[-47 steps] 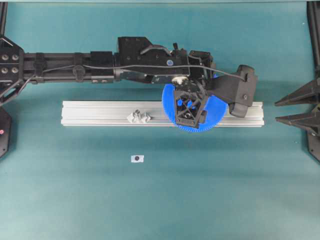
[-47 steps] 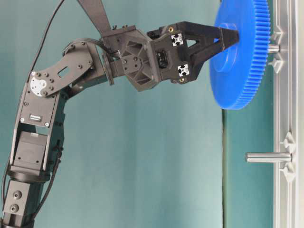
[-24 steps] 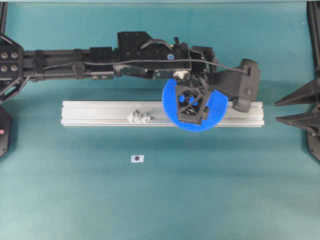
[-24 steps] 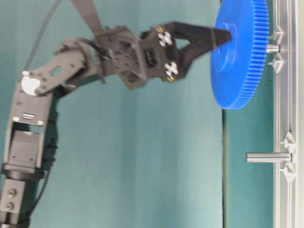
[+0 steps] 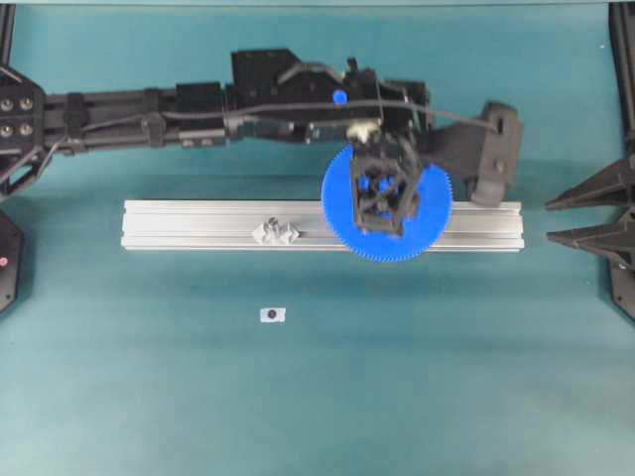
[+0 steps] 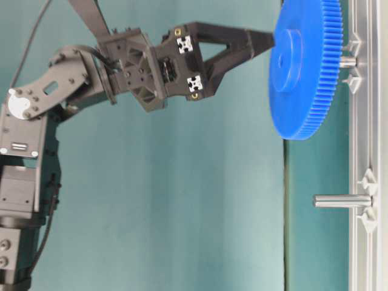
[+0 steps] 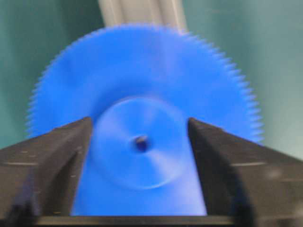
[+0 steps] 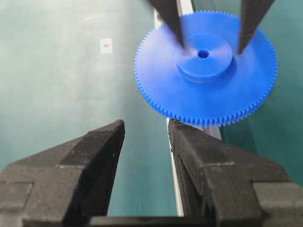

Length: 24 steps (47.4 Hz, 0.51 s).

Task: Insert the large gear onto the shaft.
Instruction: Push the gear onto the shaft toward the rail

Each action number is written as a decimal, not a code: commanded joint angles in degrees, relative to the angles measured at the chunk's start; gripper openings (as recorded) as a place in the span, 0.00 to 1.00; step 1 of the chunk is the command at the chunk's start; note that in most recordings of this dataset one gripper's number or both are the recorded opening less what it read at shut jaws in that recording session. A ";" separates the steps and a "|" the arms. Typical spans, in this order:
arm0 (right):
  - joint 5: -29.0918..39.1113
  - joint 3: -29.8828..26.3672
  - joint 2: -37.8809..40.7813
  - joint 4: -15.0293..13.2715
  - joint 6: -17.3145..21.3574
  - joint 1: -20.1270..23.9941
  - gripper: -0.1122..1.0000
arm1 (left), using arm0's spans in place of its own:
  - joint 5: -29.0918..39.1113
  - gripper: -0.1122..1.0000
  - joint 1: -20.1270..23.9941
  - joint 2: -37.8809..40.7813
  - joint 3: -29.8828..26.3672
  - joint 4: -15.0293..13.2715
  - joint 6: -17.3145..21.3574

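The large gear (image 5: 433,220), a bright-blue toothed disc, sits on the shaft over the aluminium rail. In the table-level view the gear (image 6: 306,91) stands a little off the rail, and the shaft's (image 6: 347,61) end shows behind it. My left gripper (image 6: 262,40) is open, with its tips at the gear's face. In the left wrist view its fingers (image 7: 57,156) stand apart on either side of the raised hub (image 7: 142,156) without gripping it. My right gripper (image 8: 145,125) is open and empty, level with the rail's right end (image 5: 548,221).
The long aluminium rail (image 5: 189,224) lies across the teal table. A second upright pin (image 6: 339,200) with clear mounts (image 5: 275,233) stands on it left of the gear. A small white tag (image 5: 272,314) lies in front of the rail.
My left gripper has drawn back from around the gear's hub and its jaws have narrowed somewhat. The gear stays on the shaft. The right gripper has not moved.
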 commanded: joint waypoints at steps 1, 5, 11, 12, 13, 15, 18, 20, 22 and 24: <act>-0.26 -1.67 0.44 0.00 0.44 0.00 0.55 | 0.09 0.59 0.26 -3.16 -0.79 0.09 0.18; -0.26 -1.67 0.44 -0.09 0.44 0.00 0.55 | 1.05 0.40 0.00 -3.25 -0.97 0.18 0.44; -0.26 -1.67 0.44 -0.09 0.44 0.00 0.55 | 3.69 0.13 -0.26 -4.13 -0.97 0.09 0.62; -0.18 -1.67 0.44 -0.09 0.44 -0.09 0.55 | 4.22 0.11 -0.35 -4.31 -0.88 0.18 0.62; -0.26 -1.67 0.53 0.00 0.44 0.00 0.55 | 4.66 0.09 -0.53 -4.48 -0.97 0.18 0.62; -0.18 -1.67 0.44 -0.09 0.35 -0.09 0.55 | 5.36 0.09 -0.70 -4.83 -1.05 0.18 0.62; -0.18 -1.58 0.44 0.00 0.44 0.00 0.55 | 5.54 0.09 -1.14 -5.62 -1.32 0.18 0.62; -0.18 -1.58 0.44 -0.09 0.44 0.00 0.55 | 5.36 0.09 -1.32 -6.42 -1.67 0.18 0.62; -0.26 -1.49 0.53 -0.09 0.35 -0.09 0.55 | 4.92 0.09 -1.41 -6.94 -2.11 0.18 0.44; -0.26 -1.49 0.44 -0.09 0.44 0.00 0.55 | 4.48 0.09 -1.32 -7.21 -2.37 0.18 0.53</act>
